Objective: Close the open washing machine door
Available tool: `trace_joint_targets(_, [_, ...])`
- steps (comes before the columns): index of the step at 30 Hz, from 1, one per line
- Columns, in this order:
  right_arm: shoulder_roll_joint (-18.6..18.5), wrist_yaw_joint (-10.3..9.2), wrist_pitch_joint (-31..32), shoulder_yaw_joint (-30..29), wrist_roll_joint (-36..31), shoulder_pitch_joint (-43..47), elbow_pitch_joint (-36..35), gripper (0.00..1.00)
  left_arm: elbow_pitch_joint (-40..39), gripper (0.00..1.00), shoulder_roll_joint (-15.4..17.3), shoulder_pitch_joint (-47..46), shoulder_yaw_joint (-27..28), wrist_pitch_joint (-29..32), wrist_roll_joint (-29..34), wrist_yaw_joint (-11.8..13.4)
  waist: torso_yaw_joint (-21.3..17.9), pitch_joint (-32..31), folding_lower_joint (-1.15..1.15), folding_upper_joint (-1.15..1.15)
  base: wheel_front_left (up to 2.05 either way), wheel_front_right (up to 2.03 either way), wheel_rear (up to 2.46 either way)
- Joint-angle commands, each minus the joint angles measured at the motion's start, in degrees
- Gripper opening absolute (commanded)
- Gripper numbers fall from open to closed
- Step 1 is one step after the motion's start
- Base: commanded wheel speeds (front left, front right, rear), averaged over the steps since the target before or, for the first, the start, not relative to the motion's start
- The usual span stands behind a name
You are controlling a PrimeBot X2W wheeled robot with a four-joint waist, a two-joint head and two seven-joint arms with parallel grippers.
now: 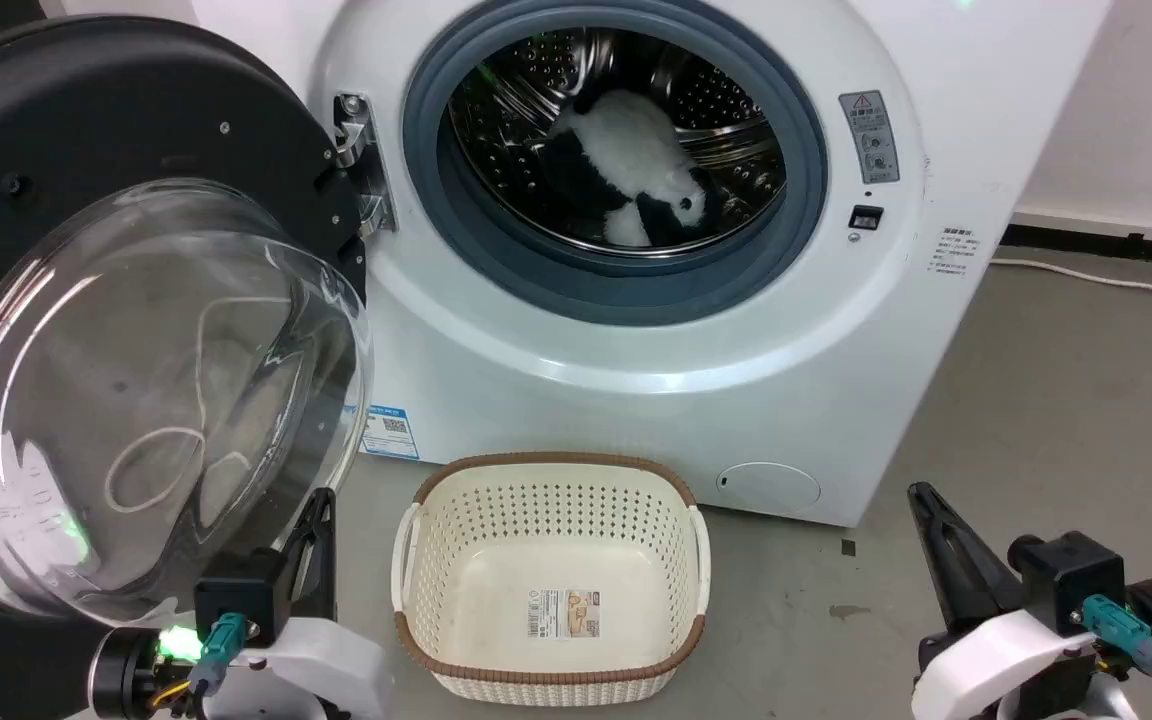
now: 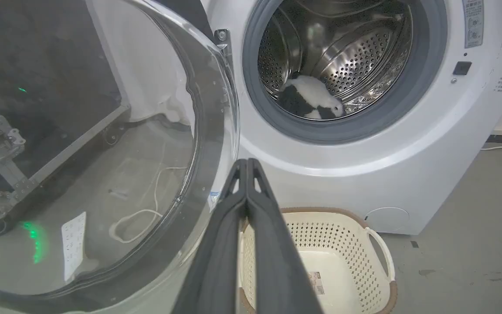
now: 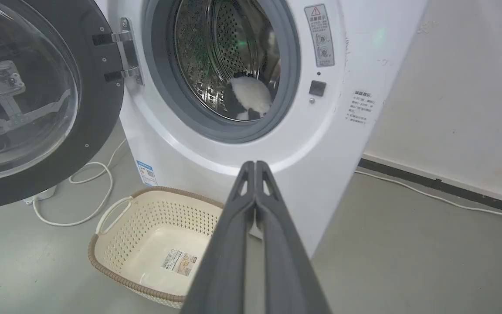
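Washing machine door (image 1: 146,380) stands wide open on its metal hinge (image 1: 356,160) at the left of the washing machine (image 1: 636,400), glass bowl bulging toward the robot. The left pincer (image 1: 319,500) — fingers pressed together, holding nothing — sits just beside the bowl's lower right edge, so the door lies up and to its left. The right pincer (image 1: 926,495), likewise clenched and empty, hangs well apart, across the cream basket (image 1: 556,465) on the floor. A black-and-white plush (image 1: 636,170) lies in the drum. Closing likely falls to the left arm, the nearer one — it would need to get round the door's free rim and sweep it rightward about the upright hinge line.
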Motion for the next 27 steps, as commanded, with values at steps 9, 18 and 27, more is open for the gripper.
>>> trace_joint_targets(9, [0.21,0.05,0.08,-0.02,-0.28,0.82,-0.29,0.00,-0.21,0.00,0.00,0.61,0.08,0.02,0.16,0.12,0.00,0.00,0.00,0.00,0.00,0.00,0.00])
trace_joint_targets(18, [0.21,0.05,0.08,-0.02,-0.28,0.82,-0.29,0.00,-0.21,0.00,0.00,0.61,0.08,0.02,0.16,0.12,0.00,0.00,0.00,0.00,0.00,0.00,0.00])
trace_joint_targets(27, [0.21,0.05,0.08,-0.02,-0.28,0.82,-0.29,0.00,-0.21,0.00,0.00,0.61,0.08,0.02,0.16,0.12,0.00,0.00,0.00,0.00,0.00,0.00,0.00])
